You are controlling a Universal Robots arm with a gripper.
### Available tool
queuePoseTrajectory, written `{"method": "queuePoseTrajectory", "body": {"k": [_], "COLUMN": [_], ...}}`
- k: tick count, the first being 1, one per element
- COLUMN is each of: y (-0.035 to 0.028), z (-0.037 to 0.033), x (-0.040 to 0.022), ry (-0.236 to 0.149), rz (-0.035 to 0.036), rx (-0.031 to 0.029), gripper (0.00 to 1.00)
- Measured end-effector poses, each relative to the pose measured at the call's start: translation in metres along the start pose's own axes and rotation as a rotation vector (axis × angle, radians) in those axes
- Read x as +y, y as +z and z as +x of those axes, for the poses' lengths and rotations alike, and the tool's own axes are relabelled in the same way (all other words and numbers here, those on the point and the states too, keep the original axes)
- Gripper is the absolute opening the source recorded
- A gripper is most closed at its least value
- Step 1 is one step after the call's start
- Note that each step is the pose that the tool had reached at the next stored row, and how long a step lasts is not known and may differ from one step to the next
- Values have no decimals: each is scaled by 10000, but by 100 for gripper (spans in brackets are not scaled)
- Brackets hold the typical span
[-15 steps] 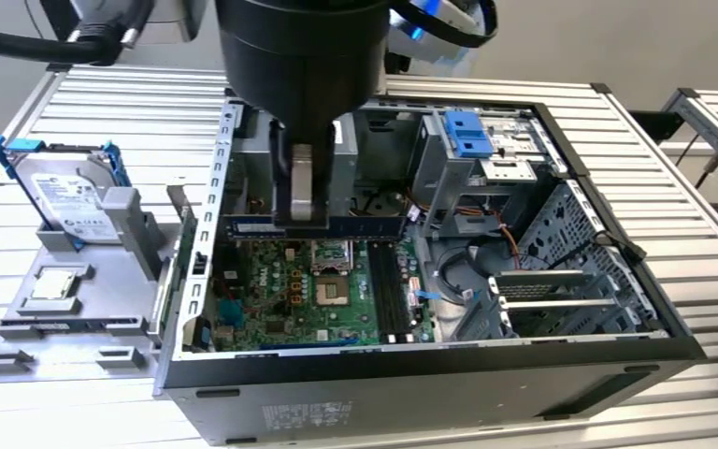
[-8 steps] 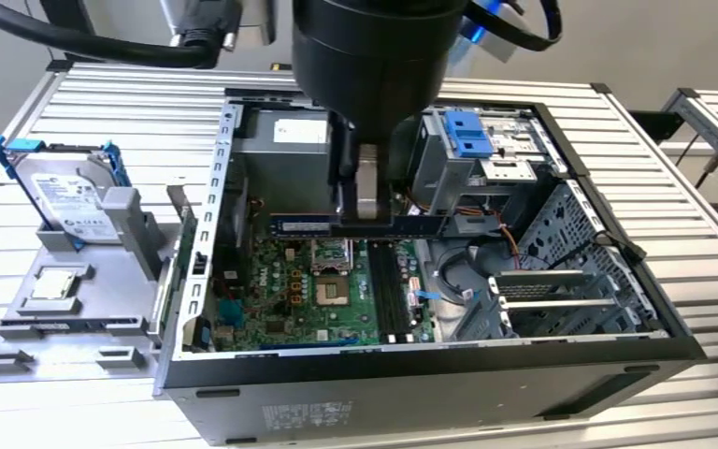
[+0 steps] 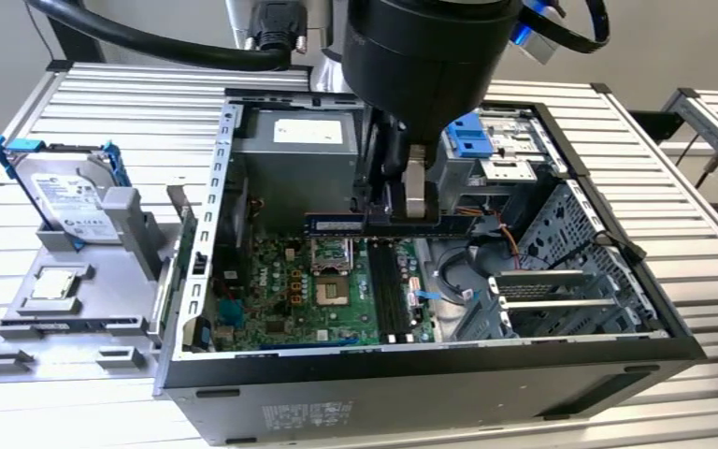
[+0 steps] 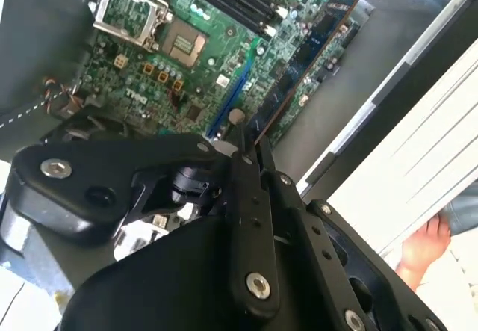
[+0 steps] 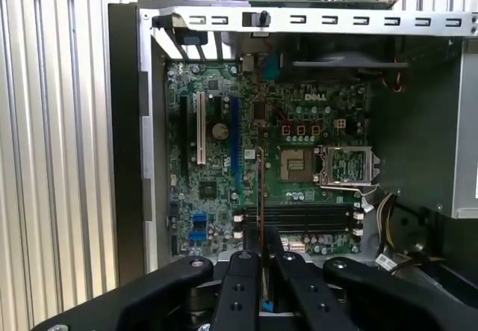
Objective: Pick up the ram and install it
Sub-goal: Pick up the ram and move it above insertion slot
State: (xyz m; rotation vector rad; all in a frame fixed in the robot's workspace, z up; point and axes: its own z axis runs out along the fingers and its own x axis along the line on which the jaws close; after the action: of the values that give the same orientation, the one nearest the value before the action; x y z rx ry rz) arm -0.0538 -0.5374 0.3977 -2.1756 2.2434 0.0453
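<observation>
My hand [image 3: 411, 215] is clamped on the ram [image 3: 334, 224] over the open computer case [image 3: 459, 393]

I hold the stick level above the green motherboard [image 3: 291, 290], lying crosswise to the black memory slots [image 3: 391, 290] beneath it; the silver hard drive [image 3: 72, 196] stands upright in a holder on the grey tray [image 3: 122, 103] at the exterior view's left

The arm [image 3: 422, 47] points straight down over the counter's [image 3: 109, 94] middle, wrist vertical. The gripper [image 3: 399, 220] hangs below, its fingers [image 5: 240, 271] closed tight on the ram [image 3: 334, 223], held level.
</observation>
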Motion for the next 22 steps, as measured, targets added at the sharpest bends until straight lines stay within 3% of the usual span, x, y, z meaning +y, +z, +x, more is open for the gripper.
{"method": "queuePoseTrajectory", "body": {"k": [3,5,22], "y": [0,1,24], "z": [-4,-42,-741], "x": [-1,-1,22], "ry": [0,-1,0], "rz": [0,1,1], "rx": [0,0,-2], "gripper": [0,0,0]}}
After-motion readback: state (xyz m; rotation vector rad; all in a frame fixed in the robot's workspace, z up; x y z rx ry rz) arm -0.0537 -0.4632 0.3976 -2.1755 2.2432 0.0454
